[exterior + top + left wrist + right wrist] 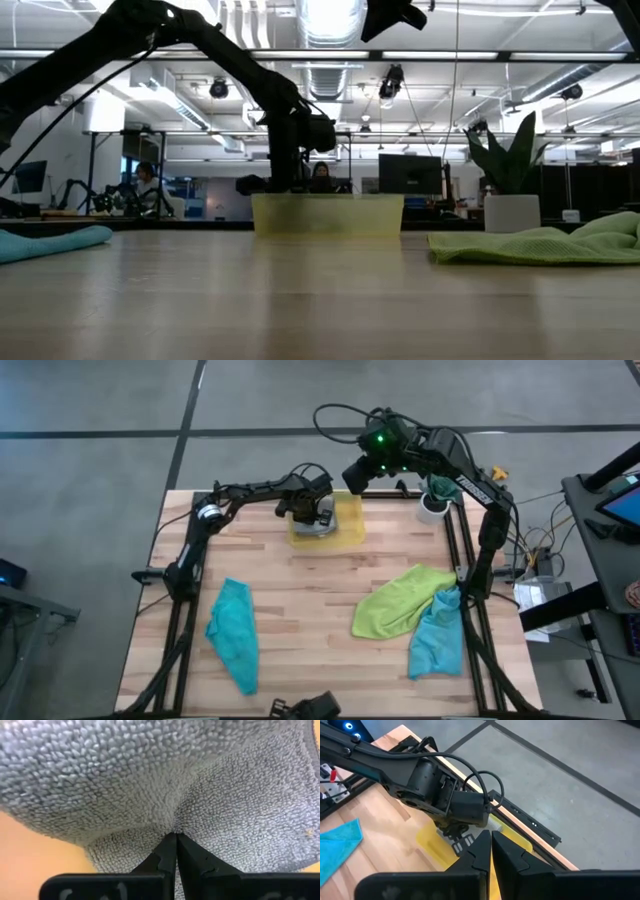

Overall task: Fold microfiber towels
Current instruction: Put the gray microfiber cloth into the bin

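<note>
A light grey towel (150, 780) lies in the yellow bin (346, 532) at the table's far middle. My left gripper (175, 836) reaches down into the bin and is shut on this towel. My right gripper (489, 836) hangs shut and holding nothing, high over the bin's far side (357, 473). A teal towel (232, 632) lies crumpled at the near left. A lime green towel (400, 612) lies at the right, and one corner of it rests on a second teal towel (438, 638). My left gripper pinches a small pucker of the grey towel (172, 822) between its two fingertips. Creases in the cloth run together at the tips. The fingers come from above, pointing down into the bin. The rest of the towel lies spread on the bin's floor; how many layers are held does not show.
A white pot with a plant (433, 506) stands at the far right corner, next to the right arm's frame. The low view shows the bin's wall (327, 214) hiding the left gripper's tips. Bare wood lies in the table's middle (310, 600).
</note>
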